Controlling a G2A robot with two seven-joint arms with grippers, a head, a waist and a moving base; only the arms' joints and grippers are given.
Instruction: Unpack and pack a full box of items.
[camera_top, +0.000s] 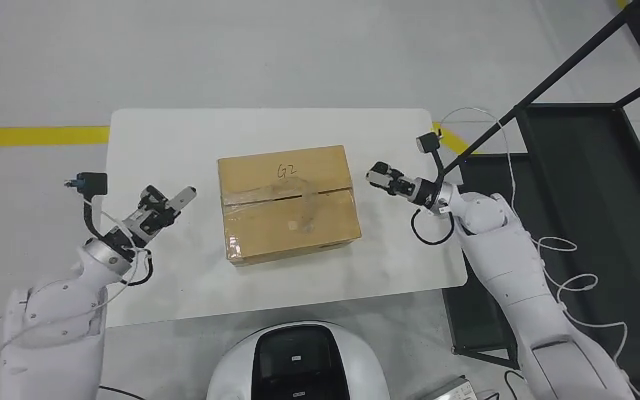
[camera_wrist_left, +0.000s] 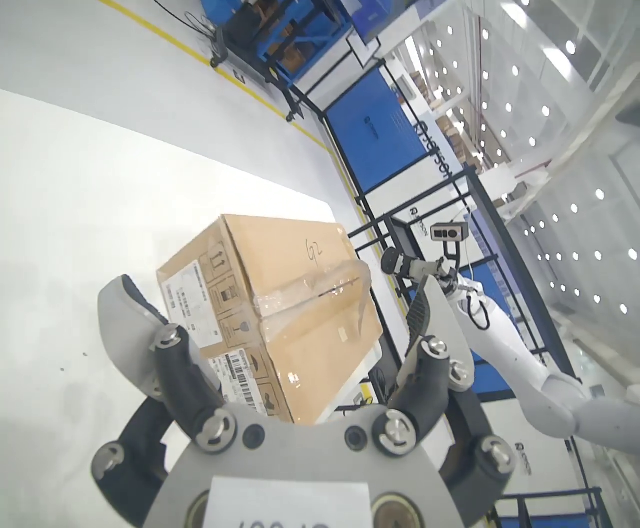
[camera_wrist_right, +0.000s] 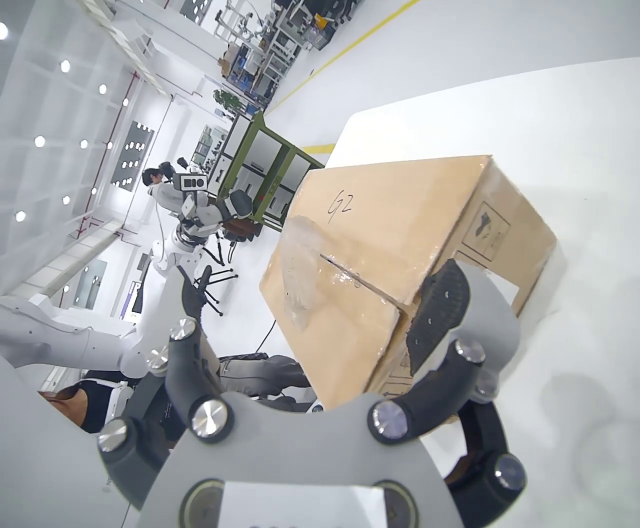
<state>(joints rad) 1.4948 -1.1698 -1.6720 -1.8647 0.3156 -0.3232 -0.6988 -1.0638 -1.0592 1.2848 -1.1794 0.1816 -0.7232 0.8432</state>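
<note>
Cardboard box (camera_top: 288, 205) sits closed and taped at centre frame on the white surface (camera_top: 160, 140). Left jaws are spread wide left of the box at mid-height, a clear gap between them, holding nothing. Right jaws are also wide and empty, near the box's upper right corner, not touching.

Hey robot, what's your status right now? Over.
Both open, empty: left hand, right hand, flanking the box. Box on table, flaps shut, taped. Nothing between hands and box.
</note>
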